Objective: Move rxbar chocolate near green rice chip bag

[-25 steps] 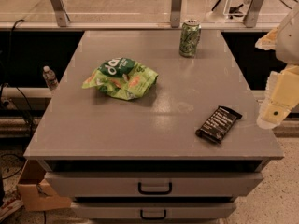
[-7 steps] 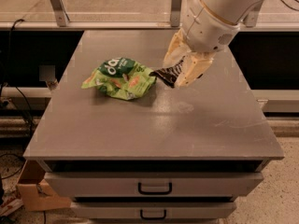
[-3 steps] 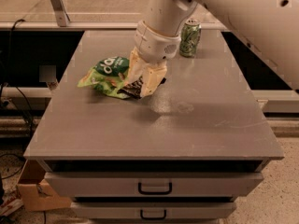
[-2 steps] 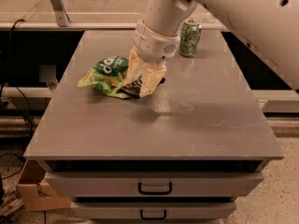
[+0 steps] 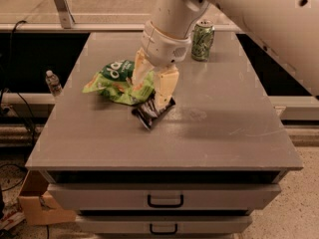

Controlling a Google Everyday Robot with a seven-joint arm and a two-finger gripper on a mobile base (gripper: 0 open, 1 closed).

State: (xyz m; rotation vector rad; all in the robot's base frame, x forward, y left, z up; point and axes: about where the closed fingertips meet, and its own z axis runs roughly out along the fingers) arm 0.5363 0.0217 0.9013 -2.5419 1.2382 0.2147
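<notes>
Arm point(image 5: 259, 19): fat white tube w/ dark screw hole, upper right; claw point(image 5: 148, 93) mid-frame, cream, rounded white wrist housing.

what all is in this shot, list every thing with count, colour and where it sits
black flat wrapper bar with white print: one, black, on the tabletop by the lower right edge of the snack bag
lime-green snack bag with a dark green top band: one, green, left of centre on the tabletop
green soda can: one, green, upright at the far right of the tabletop
grey metal table: one, grey, two front drawers with dark handles
clear plastic bottle: one, clear, beyond the table's left edge
brown cardboard box: one, brown, floor at lower left
arm: one, cream, reaching in from upper right
claw: one, cream, right over the bar
</notes>
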